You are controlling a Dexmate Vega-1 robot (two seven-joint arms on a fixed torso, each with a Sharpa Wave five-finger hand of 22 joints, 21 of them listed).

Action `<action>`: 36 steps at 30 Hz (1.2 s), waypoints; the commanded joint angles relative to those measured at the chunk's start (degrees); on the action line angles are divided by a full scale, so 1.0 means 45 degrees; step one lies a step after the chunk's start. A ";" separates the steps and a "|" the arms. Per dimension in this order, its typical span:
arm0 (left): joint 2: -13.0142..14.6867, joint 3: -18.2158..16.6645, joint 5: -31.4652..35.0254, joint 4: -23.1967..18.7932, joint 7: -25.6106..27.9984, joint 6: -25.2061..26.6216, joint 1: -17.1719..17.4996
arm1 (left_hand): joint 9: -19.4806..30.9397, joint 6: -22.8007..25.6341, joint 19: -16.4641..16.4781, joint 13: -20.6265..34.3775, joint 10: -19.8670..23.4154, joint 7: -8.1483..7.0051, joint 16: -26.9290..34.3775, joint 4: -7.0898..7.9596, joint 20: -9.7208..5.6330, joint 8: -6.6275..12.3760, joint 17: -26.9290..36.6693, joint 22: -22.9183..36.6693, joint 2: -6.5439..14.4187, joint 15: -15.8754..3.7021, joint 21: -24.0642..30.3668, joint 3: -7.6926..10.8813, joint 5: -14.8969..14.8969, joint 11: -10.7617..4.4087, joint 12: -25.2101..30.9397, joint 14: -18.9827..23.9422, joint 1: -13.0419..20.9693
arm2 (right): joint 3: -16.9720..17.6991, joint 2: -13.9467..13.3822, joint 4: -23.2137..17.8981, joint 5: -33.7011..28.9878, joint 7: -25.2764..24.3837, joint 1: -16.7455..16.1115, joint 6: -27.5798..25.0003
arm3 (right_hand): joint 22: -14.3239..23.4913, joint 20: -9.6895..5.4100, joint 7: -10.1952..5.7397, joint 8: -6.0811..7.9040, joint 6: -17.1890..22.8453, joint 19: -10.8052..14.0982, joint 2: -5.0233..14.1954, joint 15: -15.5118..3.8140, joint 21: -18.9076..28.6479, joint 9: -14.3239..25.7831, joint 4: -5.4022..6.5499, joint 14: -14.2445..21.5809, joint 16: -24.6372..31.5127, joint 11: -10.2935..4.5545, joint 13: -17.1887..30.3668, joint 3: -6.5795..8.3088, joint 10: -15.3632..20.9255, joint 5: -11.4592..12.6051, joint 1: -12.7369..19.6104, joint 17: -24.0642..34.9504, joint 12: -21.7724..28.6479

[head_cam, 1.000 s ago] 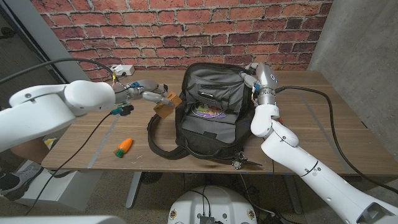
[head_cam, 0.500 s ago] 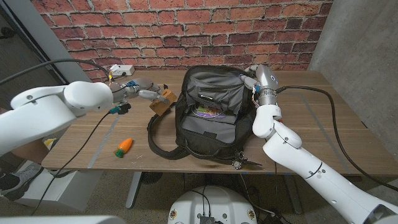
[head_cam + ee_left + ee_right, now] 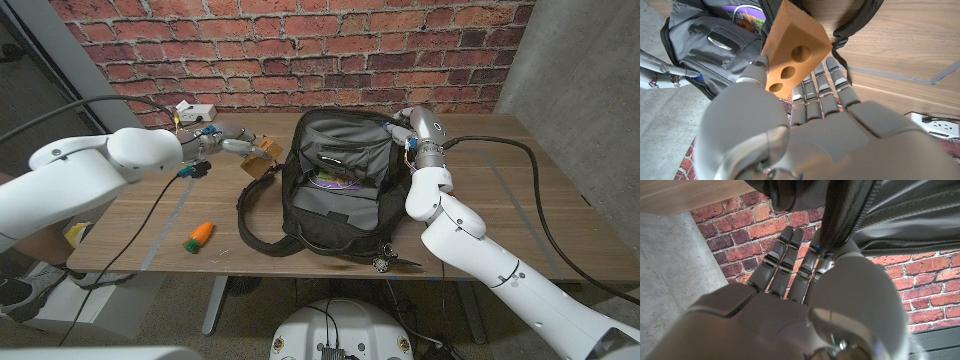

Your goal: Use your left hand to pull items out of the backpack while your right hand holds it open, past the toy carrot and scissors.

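- we see a black backpack [image 3: 335,190] made of soft cloth, standing open in the middle of the wooden table [image 3: 520,190]. its inside is grey, with a zip pocket, and something flat with purple and yellow colours lies deep in it. the print on that is too small for us to read.
- our left hand [image 3: 232,145] pinches a wooden block [image 3: 268,152] between thumb and fingers. in the left wrist view the block [image 3: 792,47] is smooth, light brown, shaped like a wedge, with round holes in one side.
- the block is up in the air, just left of the backpack.
- our right hand [image 3: 402,126] pinches the top edge of the backpack on its right side. in the right wrist view the dark cloth edge [image 3: 837,215] sits between the thumb and the fingers [image 3: 785,255], and the other fingers point out straight.
- a toy carrot [image 3: 199,235], orange with a green end, lies on the table near the front left, well apart from the bag.
- small dark scissors [image 3: 390,262] lie at the front edge of the table, just in front of the bag.
- a white power strip [image 3: 194,110] sits at the back left.
- since a second ago, our left hand has moved the block slightly back, away from the bag's opening. the bag's top now looks pulled a bit taller. the carrot and scissors have stayed put.
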 commanded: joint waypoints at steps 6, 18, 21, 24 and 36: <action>0.0109 0.1592 -0.0503 0.0792 0.0121 -0.0316 -0.1796 | 0.1499 0.0145 -0.0003 0.0064 -0.0042 -0.0047 -0.0020 -0.0040 -0.0062 0.0051 0.0075 0.0024 0.0057 -0.0100 0.0100 0.0140 0.0067 0.0020 0.0103 0.0028 -0.0063 | 0.0144 -0.0568 -0.1395 0.0782 0.0719 -0.0128 -0.1054 | 0.0016 -0.0313 0.0085 0.0025 -0.0121 -0.0078 0.0147 -0.1602 -0.0041 0.0088 -0.0004 -0.0139 -0.0043 0.0037 0.0002 -0.0095 -0.0133 0.0094 -0.0055 0.0064 -0.0043; -0.0040 0.2423 -0.0725 0.0811 0.0427 -0.0163 -0.2639 | 0.1547 0.0143 -0.0019 0.0080 -0.0059 -0.0070 -0.0029 -0.0073 -0.0063 0.0073 0.0119 0.0025 0.0037 -0.0101 0.0112 0.0167 0.0080 0.0022 0.0122 0.0035 -0.0049 | 0.0593 -0.0990 -0.2156 0.1870 0.1138 -0.0329 -0.1275 | 0.0014 -0.0290 0.0090 0.0054 -0.0139 -0.0101 0.0175 -0.1607 -0.0044 0.0146 0.0003 -0.0164 -0.0044 0.0041 0.0006 -0.0114 -0.0129 0.0098 -0.0059 0.0104 -0.0056; -0.0077 0.2597 -0.0741 0.0878 0.0455 -0.0168 -0.2824 | 0.1561 0.0143 -0.0020 0.0077 -0.0060 -0.0063 -0.0030 -0.0075 -0.0068 0.0079 0.0136 0.0025 0.0034 -0.0108 0.0117 0.0169 0.0082 0.0013 0.0125 0.0033 -0.0052 | 0.0598 -0.1165 -0.2393 0.2059 0.1220 -0.0322 -0.1449 | 0.0013 -0.0277 0.0112 0.0052 -0.0173 -0.0100 0.0180 -0.1605 -0.0043 0.0164 0.0004 -0.0171 -0.0047 0.0061 0.0014 -0.0117 -0.0167 0.0098 -0.0061 0.0109 -0.0069; -0.0172 0.2828 -0.0728 0.0954 0.0438 -0.0208 -0.3057 | 0.1571 0.0150 -0.0022 0.0073 -0.0058 -0.0058 -0.0035 -0.0085 -0.0068 0.0087 0.0147 0.0026 0.0035 -0.0110 0.0120 0.0179 0.0085 0.0012 0.0126 0.0022 -0.0041 | 0.0696 -0.1308 -0.2640 0.2358 0.1336 -0.0353 -0.1600 | 0.0013 -0.0266 0.0127 0.0059 -0.0198 -0.0104 0.0185 -0.1594 -0.0043 0.0189 0.0004 -0.0193 -0.0052 0.0064 0.0026 -0.0123 -0.0212 0.0098 -0.0062 0.0121 -0.0084; -0.0542 0.3352 -0.0666 0.1225 0.0719 -0.0321 -0.3473 | 0.1619 0.0134 -0.0027 0.0067 -0.0061 -0.0073 -0.0052 -0.0132 -0.0071 0.0104 0.0178 0.0026 0.0028 -0.0102 0.0137 0.0236 0.0111 -0.0003 0.0139 0.0038 0.0017 | 0.0858 -0.1769 -0.3402 0.3464 0.1520 -0.0350 -0.2095 | 0.0010 -0.0155 0.0172 0.0081 -0.0315 -0.0276 0.0231 -0.1398 -0.0102 0.0294 0.0007 -0.0432 -0.0120 0.0253 0.0079 -0.0142 -0.0471 0.0091 -0.0059 0.0187 -0.0173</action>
